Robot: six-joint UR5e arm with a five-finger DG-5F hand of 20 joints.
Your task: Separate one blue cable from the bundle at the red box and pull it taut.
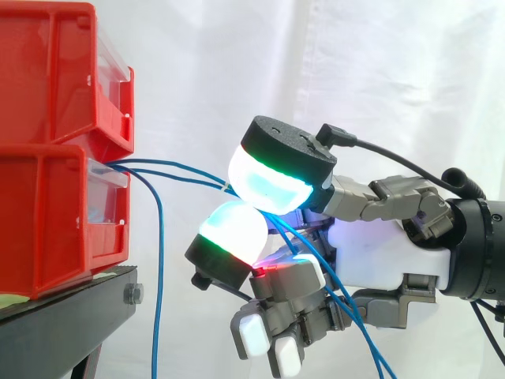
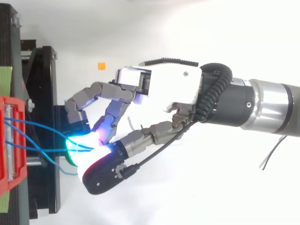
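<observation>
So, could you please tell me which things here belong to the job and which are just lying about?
Job: blue cables, pinched by the hand; lower red box.
Lying about: upper red box, black stand, orange marker, white curtain.

Two red bins (image 1: 47,87), three blue cables (image 1: 160,253), one hand (image 1: 379,245).

Robot hand (image 2: 161,89) – pinching blue cables (image 2: 42,149) near red bin (image 2: 14,104).

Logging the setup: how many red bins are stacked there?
2. The upper red bin sits on the lower red bin, which rests on the black stand. More may lie beyond the view's left edge.
</observation>
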